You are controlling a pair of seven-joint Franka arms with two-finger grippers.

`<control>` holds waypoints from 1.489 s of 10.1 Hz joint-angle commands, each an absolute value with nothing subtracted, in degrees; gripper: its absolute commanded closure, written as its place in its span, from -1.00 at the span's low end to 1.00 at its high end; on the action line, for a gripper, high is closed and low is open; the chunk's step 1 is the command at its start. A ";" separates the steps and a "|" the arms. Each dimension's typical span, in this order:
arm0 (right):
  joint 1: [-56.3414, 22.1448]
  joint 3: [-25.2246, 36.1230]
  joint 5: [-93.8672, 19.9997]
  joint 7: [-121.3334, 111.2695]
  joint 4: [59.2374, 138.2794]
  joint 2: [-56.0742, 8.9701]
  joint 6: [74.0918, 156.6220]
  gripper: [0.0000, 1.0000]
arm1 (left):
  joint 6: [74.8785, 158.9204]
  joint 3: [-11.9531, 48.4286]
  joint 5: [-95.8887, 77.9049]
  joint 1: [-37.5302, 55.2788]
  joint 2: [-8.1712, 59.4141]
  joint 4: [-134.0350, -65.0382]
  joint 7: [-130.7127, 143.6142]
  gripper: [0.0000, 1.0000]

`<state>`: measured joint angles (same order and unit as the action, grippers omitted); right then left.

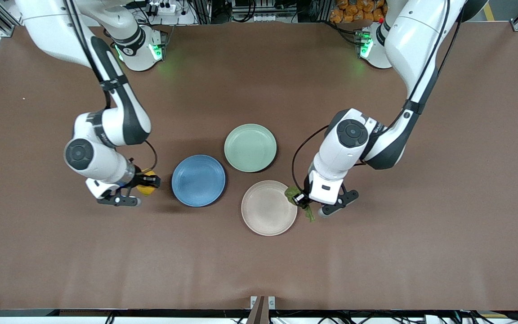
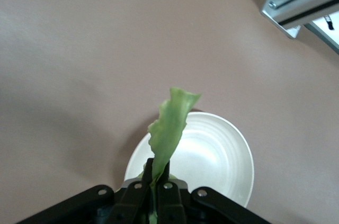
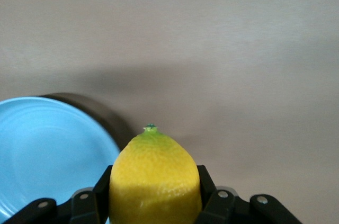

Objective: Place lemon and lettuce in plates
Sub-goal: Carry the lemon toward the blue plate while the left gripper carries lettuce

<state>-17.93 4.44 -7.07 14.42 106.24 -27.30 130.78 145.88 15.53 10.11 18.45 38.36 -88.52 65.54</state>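
Note:
My right gripper (image 1: 147, 182) is shut on the yellow lemon (image 1: 145, 187), held above the table beside the blue plate (image 1: 198, 180) on its right-arm side. In the right wrist view the lemon (image 3: 154, 179) fills the jaws with the blue plate (image 3: 47, 152) beside it. My left gripper (image 1: 301, 198) is shut on the dark-green lettuce (image 1: 293, 195), which hangs over the edge of the beige plate (image 1: 269, 208). In the left wrist view the lettuce (image 2: 170, 128) stands up from the fingers over the beige plate (image 2: 217, 155).
A pale green plate (image 1: 250, 147) sits farther from the front camera, between the blue and beige plates. Brown table surface lies open all around the three plates.

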 commanded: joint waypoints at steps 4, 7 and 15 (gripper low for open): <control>-26.53 5.36 -12.39 18.45 99.85 -33.48 130.69 0.33 | 155.30 14.68 10.55 23.20 43.41 -87.01 66.71 1.00; -28.38 5.27 -12.57 18.54 100.02 -35.41 132.62 0.29 | 155.48 13.98 12.21 24.95 44.21 -87.10 65.83 -1.00; -28.74 5.27 -12.57 22.06 100.28 -36.74 134.12 -1.00 | 146.54 13.53 12.48 20.40 41.32 -87.28 59.78 -1.00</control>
<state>-28.30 4.74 -11.27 20.86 101.39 -35.77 134.30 150.41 13.47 10.85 21.58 43.43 -86.99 61.59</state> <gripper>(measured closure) 0.242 0.000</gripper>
